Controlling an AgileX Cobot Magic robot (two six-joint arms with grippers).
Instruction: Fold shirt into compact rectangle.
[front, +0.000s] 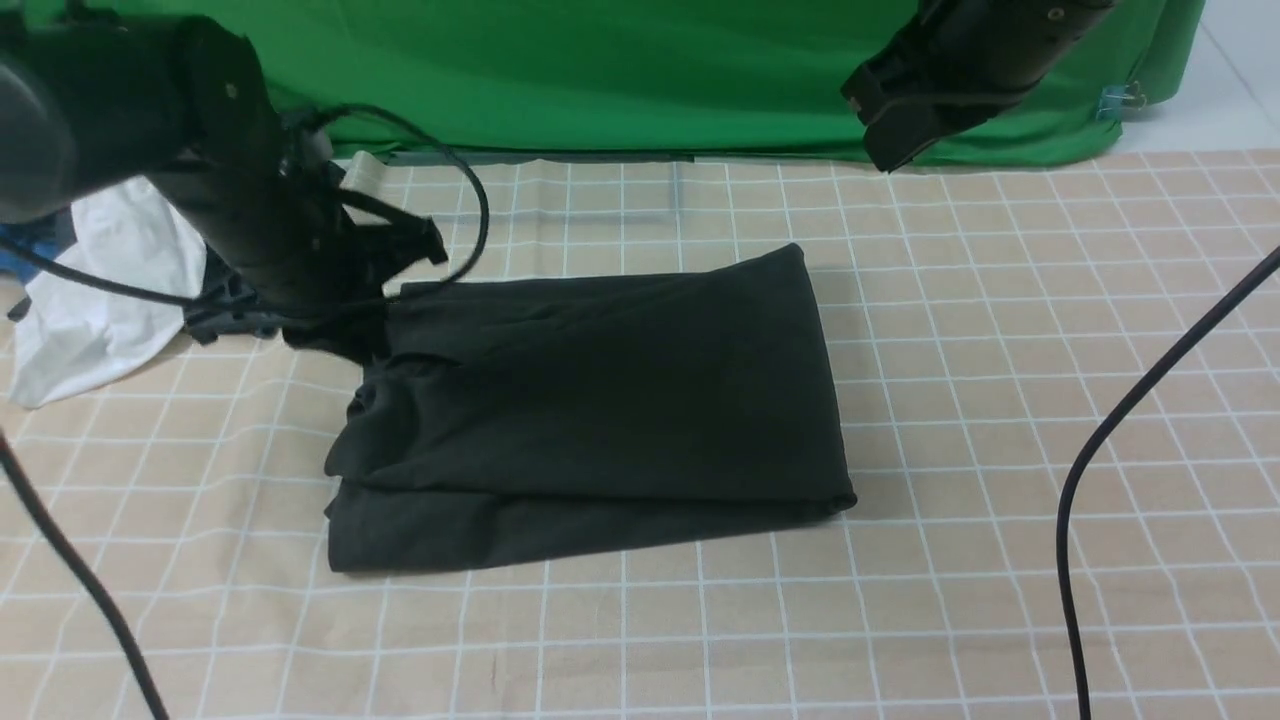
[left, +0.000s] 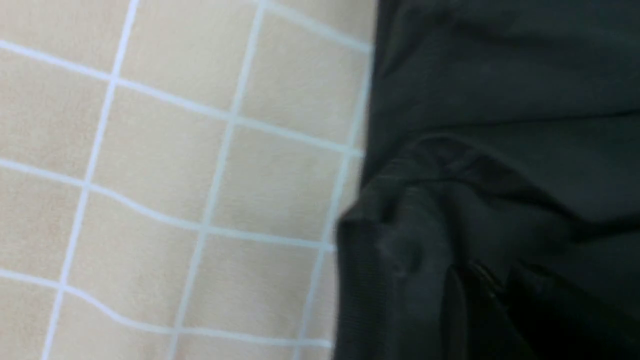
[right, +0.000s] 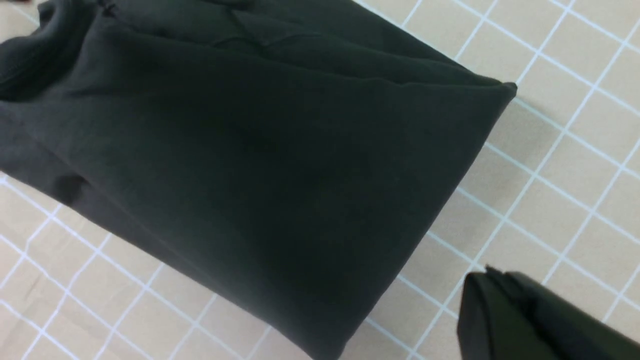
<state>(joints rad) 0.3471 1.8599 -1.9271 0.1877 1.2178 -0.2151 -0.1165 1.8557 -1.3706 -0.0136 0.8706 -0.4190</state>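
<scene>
On the beige, white-gridded cloth-covered surface (front: 1000, 350), near its middle, lay the large plain black soft-fabric shirt (front: 600, 400), already doubled over into a rough rectangle. Its right edge and far edge ran fairly straight, judging by the front view, while the left end was bunched, with a ribbed hem or collar puckered up (left: 380, 260) and a lower layer sticking out along the near side. No logo or lettering showed; only smooth dark cloth with a few shallow creases.

At that bunched left end the left claw (front: 345, 335) was moving above the fabric, probably because that end needed tidying or had just been laid down. Black fingers against black cloth hid the tips, so whether they were spread or closed could not be told.

Above the far right of the surface the right claw (front: 890, 135) hung clear of everything, its jaws pressed together on nothing, seemingly parked out of the way.

Beyond the left arm, a crumpled white cloth garment (front: 100, 290) lay well apart from the shirt, in front of the green fabric backdrop (front: 620, 70)
</scene>
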